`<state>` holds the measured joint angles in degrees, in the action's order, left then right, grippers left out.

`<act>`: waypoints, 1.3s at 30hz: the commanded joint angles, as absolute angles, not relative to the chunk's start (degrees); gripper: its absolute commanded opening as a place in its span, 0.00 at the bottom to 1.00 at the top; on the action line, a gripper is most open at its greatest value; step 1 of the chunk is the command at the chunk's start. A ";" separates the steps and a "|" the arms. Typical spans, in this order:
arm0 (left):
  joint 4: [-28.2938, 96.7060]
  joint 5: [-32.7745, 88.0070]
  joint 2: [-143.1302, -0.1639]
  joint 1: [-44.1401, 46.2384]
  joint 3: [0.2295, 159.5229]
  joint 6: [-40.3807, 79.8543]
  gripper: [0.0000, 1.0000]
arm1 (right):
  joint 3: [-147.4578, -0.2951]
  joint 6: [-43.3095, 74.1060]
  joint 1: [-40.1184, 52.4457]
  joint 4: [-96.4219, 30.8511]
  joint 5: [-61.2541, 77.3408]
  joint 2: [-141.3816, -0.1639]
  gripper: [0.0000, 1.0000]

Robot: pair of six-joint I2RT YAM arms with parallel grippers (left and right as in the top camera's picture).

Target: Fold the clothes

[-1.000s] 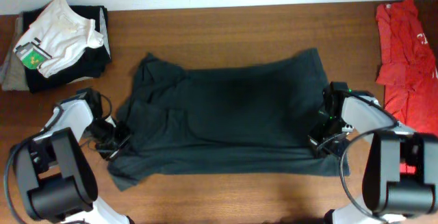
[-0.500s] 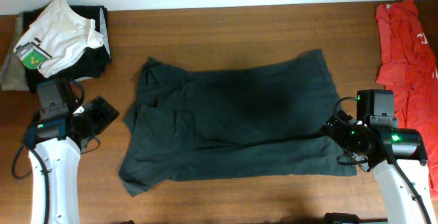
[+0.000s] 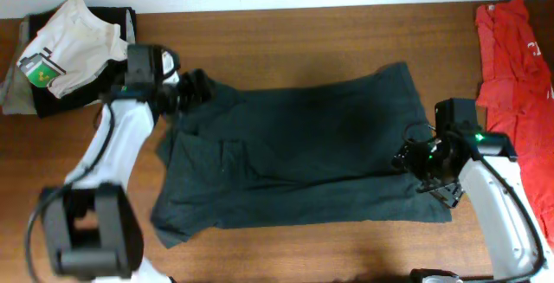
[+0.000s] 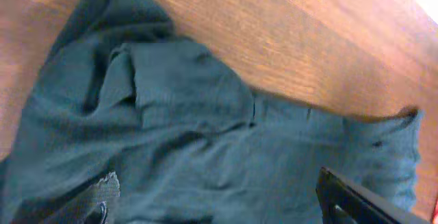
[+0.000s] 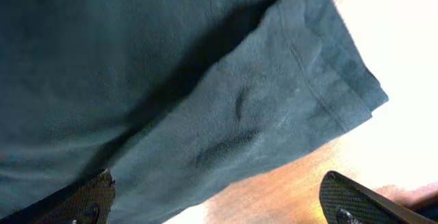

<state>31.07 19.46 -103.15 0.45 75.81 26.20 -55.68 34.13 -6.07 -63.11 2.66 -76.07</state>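
The left gripper (image 3: 202, 87) gapes over the dark crumpled fabric T-shirt (image 3: 294, 144), far left; the right gripper (image 3: 410, 158) gapes at its right hem. The red fabric T-shirt (image 3: 511, 67) is cut off rightward.

readable text: none that I can make out | dark shirt (image 3: 303, 144): no print facing my cameras | red shirt (image 3: 511, 67): faint pale mark, too small to read | green tag (image 3: 37, 72) on white garment (image 3: 74, 41): blurred, illegible

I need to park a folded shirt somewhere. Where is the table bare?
Bare table runs along the far edge, above the dark T-shirt, between the clothes pile and the red T-shirt. Crowded: left gripper by the pile, right gripper at the hem.
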 commanded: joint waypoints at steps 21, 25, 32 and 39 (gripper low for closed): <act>30.65 18.11 -123.33 0.49 90.76 27.73 0.83 | -56.31 31.68 -6.00 -63.75 3.46 -77.62 0.99; 29.12 18.24 -123.33 0.49 90.76 27.31 0.81 | -56.31 31.70 -6.00 -63.75 3.46 -77.62 0.99; 28.93 18.22 -123.33 0.49 90.76 27.31 0.21 | -56.99 31.68 -6.02 -63.13 1.85 -77.62 0.61; 29.65 19.88 -123.33 0.49 90.76 27.22 0.01 | -73.95 25.67 -6.02 -64.31 1.32 -77.62 0.82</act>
<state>29.32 18.41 -123.13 0.43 89.78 27.70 -66.50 28.69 -6.07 -64.25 2.37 -77.95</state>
